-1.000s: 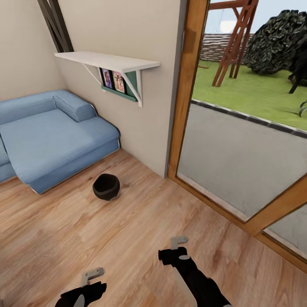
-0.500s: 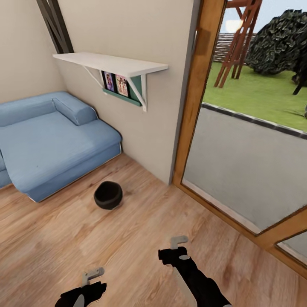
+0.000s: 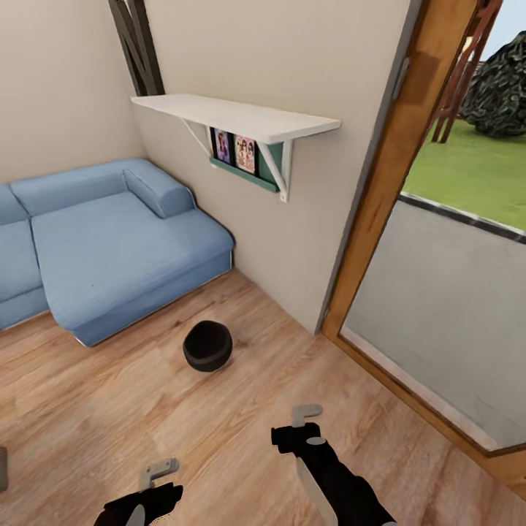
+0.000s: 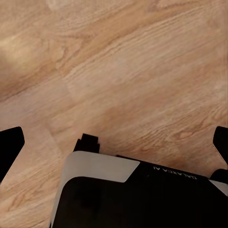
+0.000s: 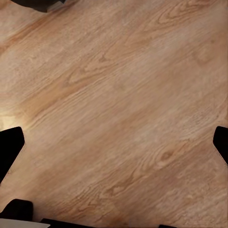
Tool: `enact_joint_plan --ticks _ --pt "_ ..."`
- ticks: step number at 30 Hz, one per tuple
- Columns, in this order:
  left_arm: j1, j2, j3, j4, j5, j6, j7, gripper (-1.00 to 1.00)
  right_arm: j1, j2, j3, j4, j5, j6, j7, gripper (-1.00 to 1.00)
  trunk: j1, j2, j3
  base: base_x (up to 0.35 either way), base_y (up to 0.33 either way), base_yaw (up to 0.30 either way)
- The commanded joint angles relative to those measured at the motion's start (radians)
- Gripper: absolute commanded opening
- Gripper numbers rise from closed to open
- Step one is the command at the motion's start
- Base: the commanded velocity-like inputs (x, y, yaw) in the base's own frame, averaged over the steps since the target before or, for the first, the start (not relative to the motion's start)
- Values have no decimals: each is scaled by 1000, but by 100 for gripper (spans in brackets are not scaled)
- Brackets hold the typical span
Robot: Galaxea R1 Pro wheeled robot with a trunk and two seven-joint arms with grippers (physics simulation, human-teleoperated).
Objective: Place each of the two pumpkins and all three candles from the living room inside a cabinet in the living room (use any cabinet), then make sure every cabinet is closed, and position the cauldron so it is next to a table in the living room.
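Note:
The cauldron (image 3: 207, 345), a small round black pot, stands upright on the wood floor between the blue sofa and the wall corner. Both arms hang low at the near edge of the head view, well short of it. My left gripper (image 3: 157, 473) is to the near left and my right gripper (image 3: 304, 416) is nearer the cauldron, with bare floor between. In the left wrist view the left gripper (image 4: 114, 145) is open over bare planks, its dark fingertips (image 4: 9, 147) wide apart. The right gripper (image 5: 114, 142) is likewise open and holds nothing.
A blue sofa (image 3: 109, 248) fills the left side. A white wall shelf (image 3: 234, 117) with small pictures under it juts from the beige wall. A wood-framed glass door (image 3: 380, 190) takes up the right. Bare wood floor (image 3: 95, 409) lies around the cauldron.
The camera has moved, so the whole picture has shifted: the sofa, shelf and cauldron sit further right and the cauldron lower. Both arms hold the same pose.

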Motion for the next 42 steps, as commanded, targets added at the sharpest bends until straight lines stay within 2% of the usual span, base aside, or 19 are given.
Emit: enact_joint_plan --ticks 1,8,42 --pt "-1 1 -4 -1 10 3 10 100 -1 -1 4 -2 -10 3 -10 100 1 -1 -1 299 11 83" --pt "0 3 -4 -2 11 3 10 100 -1 -1 4 -2 -12 4 -10 100 1 -1 0 300 10 23" --pt "0 3 -5 -2 11 3 10 100 -1 -1 5 -2 -12 3 -10 100 1 -1 0 283 123 0"
